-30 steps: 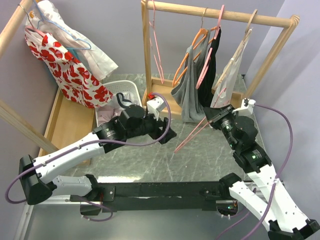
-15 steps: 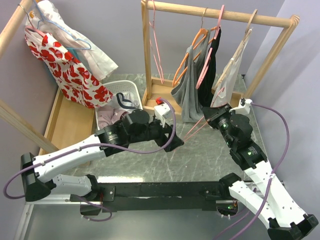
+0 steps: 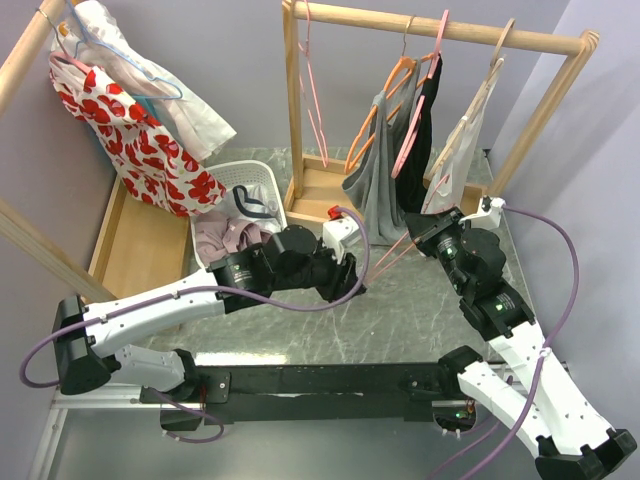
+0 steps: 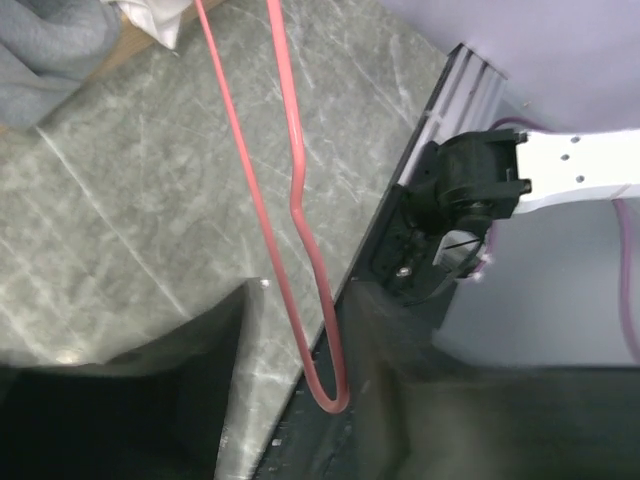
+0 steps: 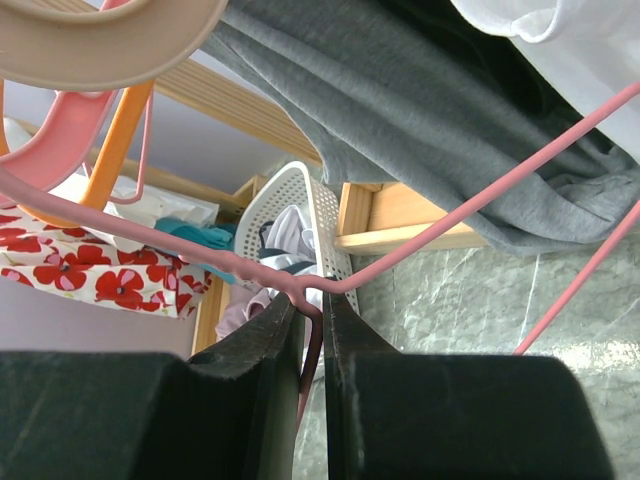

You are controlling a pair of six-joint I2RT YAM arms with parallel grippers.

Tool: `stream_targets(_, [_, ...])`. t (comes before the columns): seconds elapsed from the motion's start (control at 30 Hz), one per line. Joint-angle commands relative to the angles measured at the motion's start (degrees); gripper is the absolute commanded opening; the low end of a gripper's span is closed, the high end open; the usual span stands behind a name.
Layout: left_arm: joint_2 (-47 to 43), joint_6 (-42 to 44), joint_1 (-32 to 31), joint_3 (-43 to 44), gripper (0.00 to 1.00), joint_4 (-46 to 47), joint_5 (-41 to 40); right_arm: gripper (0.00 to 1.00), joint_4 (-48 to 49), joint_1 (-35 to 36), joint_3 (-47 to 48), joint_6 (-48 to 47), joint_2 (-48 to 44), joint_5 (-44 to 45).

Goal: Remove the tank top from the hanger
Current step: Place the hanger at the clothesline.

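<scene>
Top external view: the right gripper (image 3: 420, 233) sits near the far right corner of the worktop (image 3: 400, 325), below the wooden rack (image 3: 440, 30), and holds one end of a bare pink hanger (image 3: 392, 258). The hanger slants toward the middle of the worktop, where the left gripper (image 3: 347, 280) meets its other end. A grey sleeveless garment (image 3: 375, 195) hangs from the rack on an orange hanger (image 3: 378, 110). More clothes lie in the white basket (image 3: 252, 172) left of centre, behind the left arm. Which piece is the tank top cannot be told. Left wrist view: the pink wire runs down over the marble, and its looped end lies between the two dark fingers (image 4: 130, 400). They stand apart on either side of it without pinching it. Right wrist view: the fingers (image 5: 255, 345) are closed on the pink hanger where its arms join. The grey cloth hangs just above, and the basket shows behind.
</scene>
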Motion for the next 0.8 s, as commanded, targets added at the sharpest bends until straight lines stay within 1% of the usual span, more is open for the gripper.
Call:
stream_targets(0.0, [0.31,1.17,-0.68,1.04,0.31,-0.50,-3.72,0.00,2.47,-0.36,1.70,-0.15,-1.01,0.49])
stream_targets(0.03, [0.40,1.26,-0.85,1.13,0.25,-0.77,-3.82,0.01,2.21,-0.28,1.78,-0.33,-1.19,0.57])
stream_targets(0.07, [0.48,1.61,-0.77,1.22,0.13,-0.94,-3.91,0.01,1.94,-0.36,1.96,-0.42,-1.28,0.66])
stream_targets(0.13, [0.84,1.52,-0.94,1.39,0.03,-1.30,-4.17,0.01,1.59,-0.36,1.96,-0.42,-1.81,0.75])
stream_targets(0.17, [1.10,1.78,-0.94,1.57,0.01,-1.38,-4.17,0.01,1.59,-0.36,1.87,-0.42,-2.24,0.58])
stream_targets(0.27, [1.63,2.22,-0.94,2.01,0.01,-1.56,-4.26,0.03,1.59,-0.28,1.44,-0.59,-3.38,0.22])
stream_targets(0.3, [1.80,2.31,-1.12,2.18,0.01,-1.56,-4.69,0.06,1.33,-0.28,1.17,-0.59,-3.74,0.48])
stream_targets(0.5, [0.14,3.54,-1.38,2.18,0.01,0.02,-6.63,0.07,-0.25,-0.28,0.99,-1.21,-5.76,1.54])
stream_targets(0.7, [-0.74,3.98,-1.38,2.71,0.01,-0.33,-6.98,0.13,-0.34,-0.36,0.73,-1.30,-6.11,1.54])
stream_targets(0.73, [-0.83,3.98,-1.38,2.80,0.01,-0.33,-7.07,0.15,-0.34,-0.36,0.64,-1.12,-6.11,1.54])
stream_targets(0.77, [-1.18,4.16,-1.38,2.89,0.01,-0.42,-6.98,0.20,-0.26,-0.36,0.56,-1.12,-6.11,1.45])
